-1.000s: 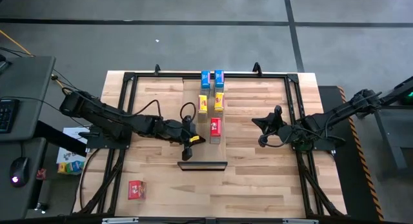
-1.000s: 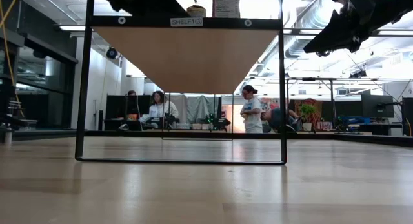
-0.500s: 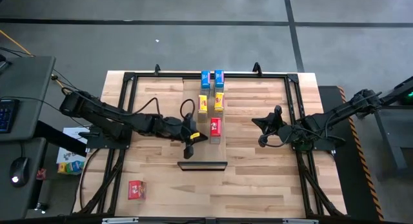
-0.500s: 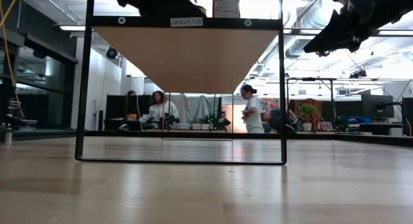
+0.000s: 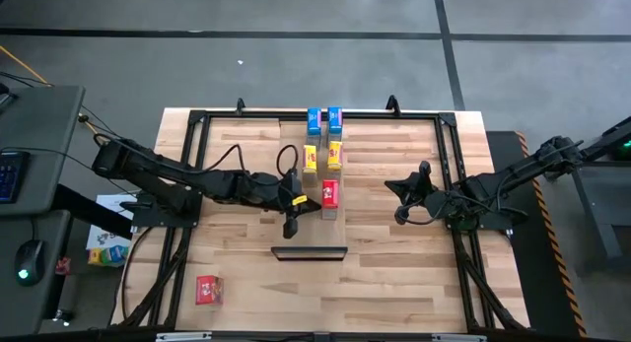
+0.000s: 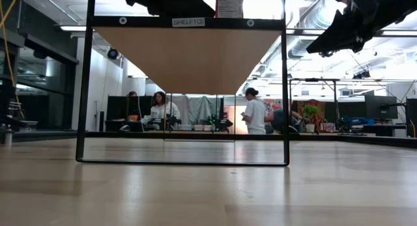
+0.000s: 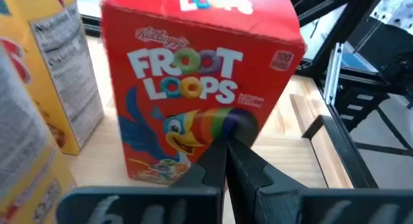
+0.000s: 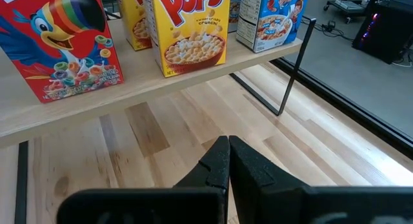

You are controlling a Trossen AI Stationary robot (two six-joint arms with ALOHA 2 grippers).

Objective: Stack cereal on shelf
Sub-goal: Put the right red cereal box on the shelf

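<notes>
Striped butcher-block tabletop [image 5: 394,273] inside black frame. Shelf [image 8: 116,98]: long pale plank, raised on thin black legs, middle of table. On it 5 cereal boxes in 2 rows: 2 blue [image 5: 314,121] at far end, 2 yellow [image 5: 334,154] behind red Froot Loops box [image 5: 329,193]. 6th box, red [image 5: 207,289], flat on table near front-left corner. Left gripper [image 5: 289,221] clenched, empty, just beside shelved red box. Right gripper [image 5: 400,200] clenched, empty, right of shelf.

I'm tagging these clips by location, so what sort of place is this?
Probably a robotics lab or workshop: a butcher-block table with two mounted arms, exposed ceiling ducts, and people at desks beyond.
</notes>
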